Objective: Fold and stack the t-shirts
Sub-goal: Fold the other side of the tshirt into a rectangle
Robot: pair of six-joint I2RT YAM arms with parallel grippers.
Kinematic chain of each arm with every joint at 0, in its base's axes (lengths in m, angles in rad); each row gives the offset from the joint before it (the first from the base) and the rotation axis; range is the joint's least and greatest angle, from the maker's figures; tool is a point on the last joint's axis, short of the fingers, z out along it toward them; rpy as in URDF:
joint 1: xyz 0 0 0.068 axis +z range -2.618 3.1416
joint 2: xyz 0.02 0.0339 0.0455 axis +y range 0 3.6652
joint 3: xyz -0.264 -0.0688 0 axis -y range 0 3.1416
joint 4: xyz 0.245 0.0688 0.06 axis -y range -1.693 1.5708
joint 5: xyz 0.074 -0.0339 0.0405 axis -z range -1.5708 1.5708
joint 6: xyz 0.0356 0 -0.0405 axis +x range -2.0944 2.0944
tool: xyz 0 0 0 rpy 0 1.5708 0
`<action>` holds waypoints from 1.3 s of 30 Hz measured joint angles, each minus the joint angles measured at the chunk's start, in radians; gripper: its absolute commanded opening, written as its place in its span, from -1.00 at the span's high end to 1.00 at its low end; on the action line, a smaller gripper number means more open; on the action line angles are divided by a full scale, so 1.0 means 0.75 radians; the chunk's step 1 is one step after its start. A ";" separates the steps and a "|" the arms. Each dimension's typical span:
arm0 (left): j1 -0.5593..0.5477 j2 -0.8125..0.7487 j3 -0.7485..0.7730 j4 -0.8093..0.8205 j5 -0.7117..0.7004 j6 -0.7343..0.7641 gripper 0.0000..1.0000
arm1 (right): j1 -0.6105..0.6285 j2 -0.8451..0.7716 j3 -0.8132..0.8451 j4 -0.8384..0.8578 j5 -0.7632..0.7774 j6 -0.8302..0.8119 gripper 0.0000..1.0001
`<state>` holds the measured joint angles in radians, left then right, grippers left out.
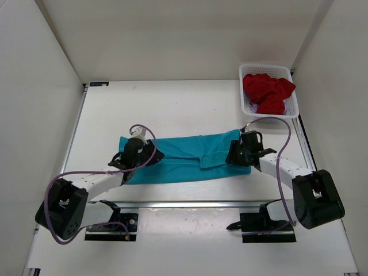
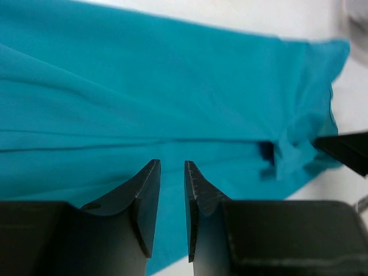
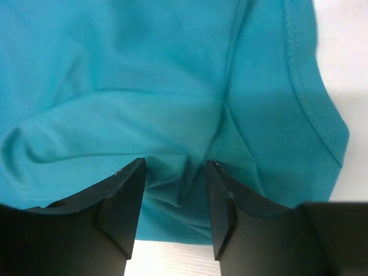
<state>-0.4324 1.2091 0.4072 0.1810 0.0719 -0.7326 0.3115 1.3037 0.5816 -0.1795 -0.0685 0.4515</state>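
Observation:
The teal t-shirt [image 1: 184, 158] lies on the white table as a long band folded lengthwise. My left gripper [image 1: 153, 154] is low over its left end. In the left wrist view [image 2: 172, 164] its jaws stand only a narrow slit apart, with nothing between them and smooth teal cloth [image 2: 172, 86] below. My right gripper [image 1: 233, 154] is on the shirt's right end. In the right wrist view [image 3: 175, 164] its jaws are apart with a pucker of teal cloth [image 3: 172, 115] between them. The dark red t-shirt [image 1: 267, 92] is crumpled in the basket. The lilac shirt is mostly hidden under it.
The white mesh basket [image 1: 269, 66] stands at the back right corner of the table [image 1: 172, 103]. White walls close in the left, back and right sides. The shirt's near edge lies close to the table's front rail [image 1: 190, 202].

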 measured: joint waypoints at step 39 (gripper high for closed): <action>-0.281 0.166 0.045 0.138 0.081 -0.063 0.31 | 0.271 -0.349 -0.095 -0.283 -0.055 0.097 0.48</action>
<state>-0.6430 1.3338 0.4408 0.2848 0.1326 -0.7799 0.5148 1.0416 0.5102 -0.3920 -0.1097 0.5240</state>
